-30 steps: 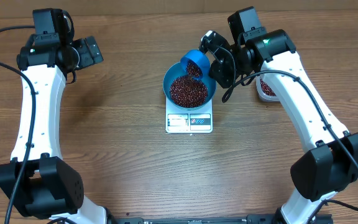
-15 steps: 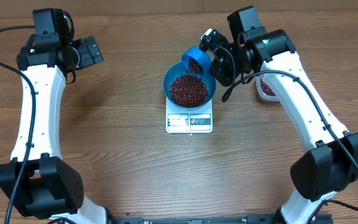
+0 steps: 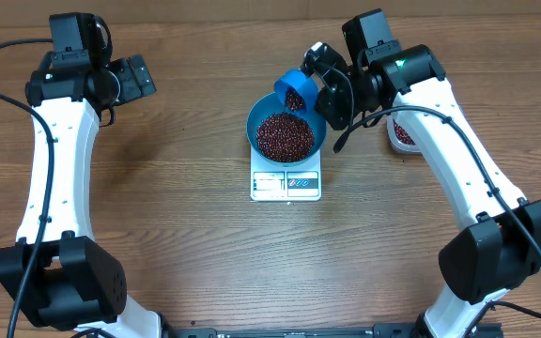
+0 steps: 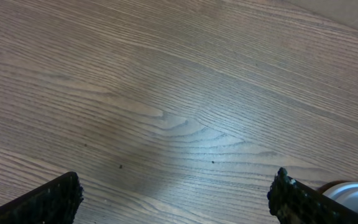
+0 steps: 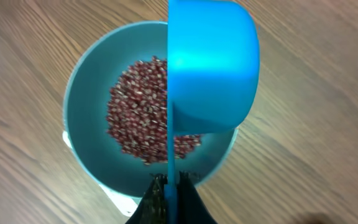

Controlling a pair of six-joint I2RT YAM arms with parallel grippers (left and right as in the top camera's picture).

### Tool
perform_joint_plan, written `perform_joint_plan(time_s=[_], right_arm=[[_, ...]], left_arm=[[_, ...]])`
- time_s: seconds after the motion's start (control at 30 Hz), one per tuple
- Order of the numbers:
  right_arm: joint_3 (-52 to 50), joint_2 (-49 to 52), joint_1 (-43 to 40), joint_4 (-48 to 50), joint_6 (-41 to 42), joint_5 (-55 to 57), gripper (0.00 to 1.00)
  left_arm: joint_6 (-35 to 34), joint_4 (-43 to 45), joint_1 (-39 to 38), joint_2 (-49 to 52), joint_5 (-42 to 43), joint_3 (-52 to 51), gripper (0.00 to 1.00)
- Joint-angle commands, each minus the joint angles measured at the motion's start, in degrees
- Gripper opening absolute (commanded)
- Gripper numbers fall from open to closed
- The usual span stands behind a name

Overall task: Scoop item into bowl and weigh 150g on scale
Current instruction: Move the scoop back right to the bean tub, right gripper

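Observation:
The blue bowl (image 3: 253, 131) stands on the white scale (image 3: 285, 185) at mid-table, holding a pile of red-brown beans (image 3: 285, 137). My right gripper (image 3: 316, 77) is shut on the thin handle of a small blue scoop (image 3: 296, 92), which is tipped on its side over the bowl's far right rim with beans showing in its mouth. In the right wrist view the scoop (image 5: 213, 68) hangs over the bowl (image 5: 79, 124) and the beans (image 5: 135, 118), with the gripper (image 5: 172, 180) clamping the handle. My left gripper (image 3: 139, 80) is open over bare wood at far left, its fingers wide apart (image 4: 173, 196).
A clear tub (image 3: 403, 132) with more beans sits right of the bowl, partly under my right arm. The scale's display and buttons (image 3: 285, 182) face the table's front. A white rounded edge (image 4: 353, 190) shows at the lower right of the left wrist view.
The scoop has shifted slightly up and back over the bowl's rim and tipped a little more. The left arm has not moved.

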Motion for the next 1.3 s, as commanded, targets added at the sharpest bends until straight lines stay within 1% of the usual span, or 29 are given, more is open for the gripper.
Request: perform_joint_plan(time_s=[0.0, 0.13, 0.23, 0.33, 0.4, 0.63, 0.83, 1.07, 1.27], right_arm=[[2.1, -2.62, -0.98, 0.42, 5.55, -4.7, 0.04], [2.1, -2.62, -2.8, 0.68, 8.2, -7.54, 0.04], [2.1, -2.62, -4.0, 0.72, 8.5, -10.29, 0.04], [2.1, -2.62, -5.18, 0.63, 8.59, -15.19, 0.04], [2.1, -2.62, -6.05, 0.63, 10.19, -17.75, 0.04], [2.1, -2.62, -9.49, 0.42, 15.69, -19.93, 0.04], [2.08, -2.6, -13.62, -0.13, 16.04, -27.74, 0.04], [2.03, -2.6, -19.76, -3.78, 15.61, -27.58, 0.04], [2.03, -2.6, -24.85, -7.1, 15.56, -18.05, 0.04]], left_arm=[[-0.17, 0.09, -0.46, 0.5, 0.22, 0.39, 1.0], [-0.2, 0.09, -0.46, 0.5, 0.24, 0.39, 1.0], [-0.17, 0.09, -0.46, 0.5, 0.24, 0.39, 1.0], [-0.17, 0.09, -0.46, 0.52, 0.22, 0.39, 0.99], [-0.17, 0.09, -0.46, 0.5, 0.24, 0.39, 1.0], [-0.17, 0.09, -0.46, 0.52, 0.24, 0.39, 1.0], [-0.2, 0.09, -0.46, 0.5, 0.24, 0.39, 1.0], [-0.17, 0.09, -0.46, 0.5, 0.24, 0.39, 1.0], [-0.17, 0.09, -0.46, 0.5, 0.22, 0.39, 1.0]])
